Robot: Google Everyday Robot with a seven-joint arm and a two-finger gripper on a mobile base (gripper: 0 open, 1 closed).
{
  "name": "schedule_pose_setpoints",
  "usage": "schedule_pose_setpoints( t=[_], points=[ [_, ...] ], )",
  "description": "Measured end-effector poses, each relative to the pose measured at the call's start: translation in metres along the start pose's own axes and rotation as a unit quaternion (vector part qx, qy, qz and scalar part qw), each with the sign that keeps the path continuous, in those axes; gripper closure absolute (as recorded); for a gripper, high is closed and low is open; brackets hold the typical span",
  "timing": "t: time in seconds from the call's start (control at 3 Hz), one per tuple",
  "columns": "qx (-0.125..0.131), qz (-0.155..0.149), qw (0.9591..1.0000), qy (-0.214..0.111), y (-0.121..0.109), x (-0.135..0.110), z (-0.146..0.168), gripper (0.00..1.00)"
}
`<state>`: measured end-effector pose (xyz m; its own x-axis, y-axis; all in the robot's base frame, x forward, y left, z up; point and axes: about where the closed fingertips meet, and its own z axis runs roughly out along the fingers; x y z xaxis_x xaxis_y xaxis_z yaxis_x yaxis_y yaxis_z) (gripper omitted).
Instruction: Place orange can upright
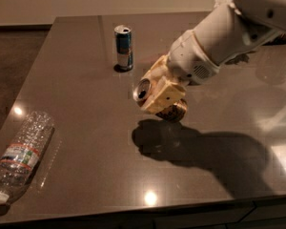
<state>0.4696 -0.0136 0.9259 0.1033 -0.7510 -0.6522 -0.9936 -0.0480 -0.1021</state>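
Note:
The orange can (174, 111) is clamped between the cream fingers of my gripper (157, 98) over the middle of the dark table (81, 104). The can lies tilted on its side, and its silver top (143, 90) faces left toward the camera. Its shadow falls on the table just below and to the right, so it appears to be held slightly above the surface. The fingers hide most of the can's body. The white arm reaches in from the upper right.
A slim blue and silver can (124, 47) stands upright on the table behind and left of the gripper. A clear plastic water bottle (20, 156) lies on its side near the front left corner. The table's front edge runs along the bottom.

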Motion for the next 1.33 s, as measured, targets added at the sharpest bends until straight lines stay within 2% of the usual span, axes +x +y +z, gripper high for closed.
schedule_pose_setpoints(
  t=[0.33,0.67,1.0,1.33],
  points=[
    [0.03,0.044,0.9944,-0.092,-0.003,-0.004,-0.013,1.0],
    [0.062,0.074,0.9812,-0.167,-0.006,0.001,-0.021,1.0],
    [0.088,0.091,0.9655,-0.227,-0.009,0.009,-0.027,1.0],
    [0.098,0.1,0.9521,-0.272,-0.01,0.015,-0.026,1.0]
  ],
)
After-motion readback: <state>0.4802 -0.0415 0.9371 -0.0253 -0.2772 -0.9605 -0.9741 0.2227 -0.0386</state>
